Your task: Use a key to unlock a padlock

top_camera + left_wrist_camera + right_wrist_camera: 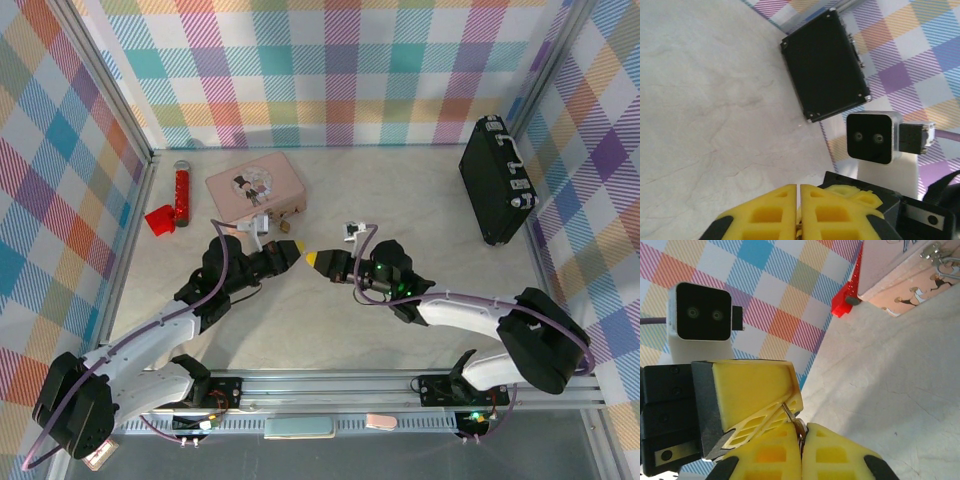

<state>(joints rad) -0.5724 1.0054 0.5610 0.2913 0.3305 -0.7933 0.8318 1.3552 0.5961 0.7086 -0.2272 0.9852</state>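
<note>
The right gripper (316, 260) was pinched shut on the little key (800, 430), tip to tip with the left gripper (798, 192) just ahead — clenched too, contents hidden.

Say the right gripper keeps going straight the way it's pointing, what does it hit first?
The left gripper. Its yellow fingertips sit tip to tip with the right gripper, seemingly almost touching, though depth is hard to judge.

Top view high above the pale marbled bench (420, 190), wrist views low and close, left facing the black hard case (825, 60), right facing the pink rectangular box (890, 270)
</note>
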